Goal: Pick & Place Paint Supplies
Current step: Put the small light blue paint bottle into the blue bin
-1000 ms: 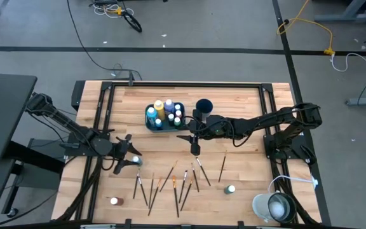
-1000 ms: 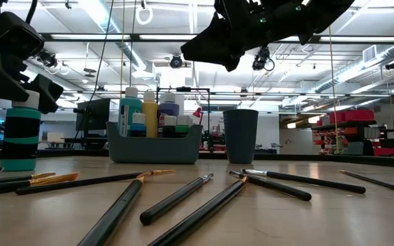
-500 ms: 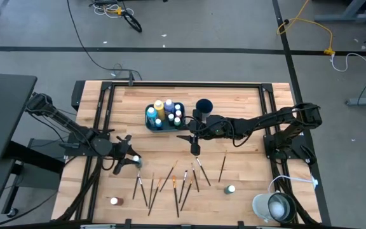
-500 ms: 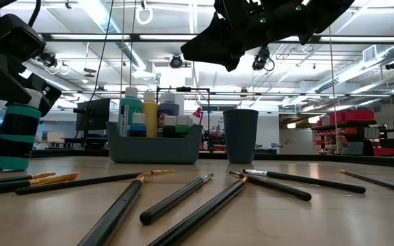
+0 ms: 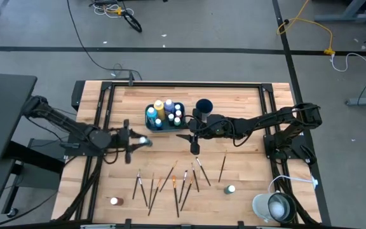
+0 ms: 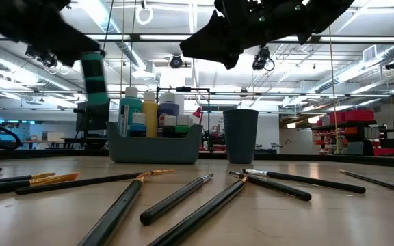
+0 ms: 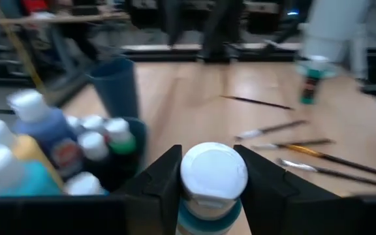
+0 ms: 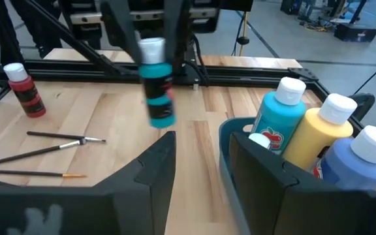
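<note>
I am carrying a teal paint bottle [image 7: 213, 179] pinched in the left end effector [image 5: 134, 141] toward the part-filled tray [image 5: 151, 126], while brushes [image 5: 170, 181] and two bottles are waiting on the table [image 5: 246, 102].

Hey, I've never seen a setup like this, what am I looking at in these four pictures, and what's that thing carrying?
This is a two-armed robot at a wooden table. One picture looks straight down from above, one looks level across the tabletop, and two come from cameras on the arms' wrists. The left gripper is shut on a teal paint bottle with a white cap, held in the air near the tray that already holds other bottles. The right gripper hangs over the middle of the table, open and holding nothing. Thin paintbrushes lie scattered on the near part of the table, with a red bottle and a green bottle, and a dark blue cup stands farther back beside the tray.
</note>
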Robot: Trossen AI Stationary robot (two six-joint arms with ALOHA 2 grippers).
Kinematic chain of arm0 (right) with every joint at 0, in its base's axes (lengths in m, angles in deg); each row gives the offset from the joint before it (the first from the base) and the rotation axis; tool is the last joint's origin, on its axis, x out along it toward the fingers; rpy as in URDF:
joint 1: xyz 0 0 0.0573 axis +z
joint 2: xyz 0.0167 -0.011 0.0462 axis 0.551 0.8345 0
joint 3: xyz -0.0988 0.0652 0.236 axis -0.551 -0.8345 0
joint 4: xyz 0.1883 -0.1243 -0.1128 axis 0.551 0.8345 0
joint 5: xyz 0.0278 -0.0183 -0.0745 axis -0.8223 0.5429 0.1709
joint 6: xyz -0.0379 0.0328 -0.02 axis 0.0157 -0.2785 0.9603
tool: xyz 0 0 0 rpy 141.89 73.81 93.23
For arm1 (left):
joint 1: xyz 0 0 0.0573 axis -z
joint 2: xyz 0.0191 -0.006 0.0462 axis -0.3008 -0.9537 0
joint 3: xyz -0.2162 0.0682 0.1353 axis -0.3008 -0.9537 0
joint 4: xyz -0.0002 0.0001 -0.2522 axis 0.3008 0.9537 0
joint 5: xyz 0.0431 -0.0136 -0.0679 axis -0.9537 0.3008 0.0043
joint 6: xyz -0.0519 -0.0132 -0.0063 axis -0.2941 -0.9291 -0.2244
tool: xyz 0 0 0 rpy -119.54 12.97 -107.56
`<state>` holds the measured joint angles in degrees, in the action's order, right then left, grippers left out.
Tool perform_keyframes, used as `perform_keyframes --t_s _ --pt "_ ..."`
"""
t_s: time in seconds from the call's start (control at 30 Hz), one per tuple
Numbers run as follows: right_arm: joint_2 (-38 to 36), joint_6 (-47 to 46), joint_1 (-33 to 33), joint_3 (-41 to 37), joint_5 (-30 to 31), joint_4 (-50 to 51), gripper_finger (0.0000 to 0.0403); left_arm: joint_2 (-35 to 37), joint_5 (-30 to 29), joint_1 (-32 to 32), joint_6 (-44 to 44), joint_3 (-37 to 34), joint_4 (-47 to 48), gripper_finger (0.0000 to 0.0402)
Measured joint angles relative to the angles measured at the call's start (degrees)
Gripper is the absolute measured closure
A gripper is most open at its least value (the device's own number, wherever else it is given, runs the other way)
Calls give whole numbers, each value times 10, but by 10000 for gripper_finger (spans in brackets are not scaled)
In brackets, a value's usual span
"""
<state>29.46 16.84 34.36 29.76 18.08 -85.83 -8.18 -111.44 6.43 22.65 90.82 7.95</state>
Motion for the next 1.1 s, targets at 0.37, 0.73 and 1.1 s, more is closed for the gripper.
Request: perform_keyframes --t_s 0.37,0.73,1.1 --pt "0 0 0 0 0 -3 254 -167 34 -135 41 78 -101 269" --pt "0 -1 0 0 0 -5 254 -319 38 -195 54 77 -273 266" --pt "0 -1 0 0 -1 -1 254 -412 -24 -205 14 77 -290 267"
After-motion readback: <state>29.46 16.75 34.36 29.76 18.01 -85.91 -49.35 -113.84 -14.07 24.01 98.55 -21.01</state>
